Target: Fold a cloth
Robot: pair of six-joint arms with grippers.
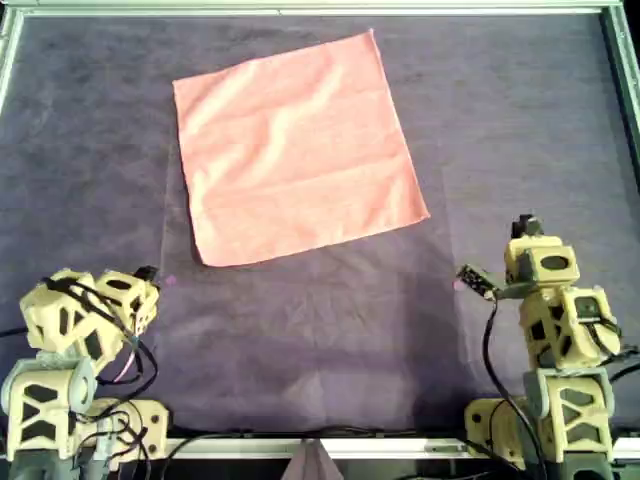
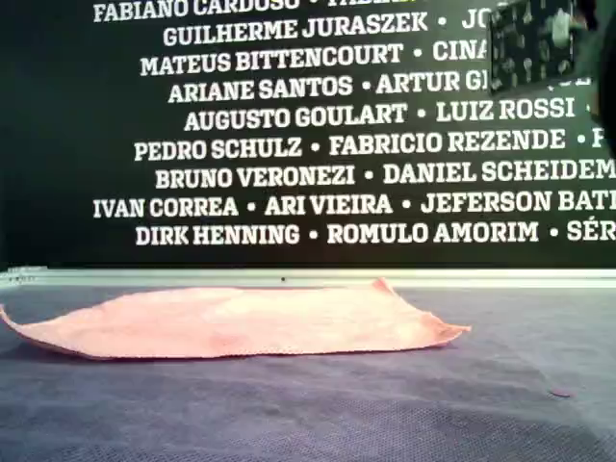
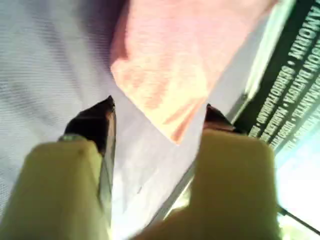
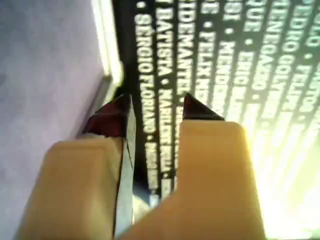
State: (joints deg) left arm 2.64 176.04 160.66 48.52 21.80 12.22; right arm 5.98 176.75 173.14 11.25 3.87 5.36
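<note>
So the cloth (image 1: 298,150) is lying flat and fully spread out on the dark purple mat (image 1: 330,320), salmon pink, no pattern. In the overhead view it sits around 12 o'clock from the middle of the surface, turned a bit so one corner points up toward the far rail (image 1: 300,8) and another points down toward 7 o'clock. There are a few soft wrinkles but no fold in it. In the exterior view it looks like a low pink sheet (image 2: 241,322) with its edges lifting slightly off the mat, in front of a black wall with white names (image 2: 318,144) printed on it.

Both arms are parked at the near edge, well apart from the cloth. The left claw (image 3: 157,117) is at about 8 o'clock in the overhead view (image 1: 150,275), and its wrist view looks straight at a corner of the cloth (image 3: 170,65), with the jaws spread wide and nothing between them. The right claw (image 4: 152,107) is at about 4 o'clock in the overhead view (image 1: 475,280), jaws parted to a narrower gap, also holding nothing, aimed past the mat at the rail and the name wall.
</note>
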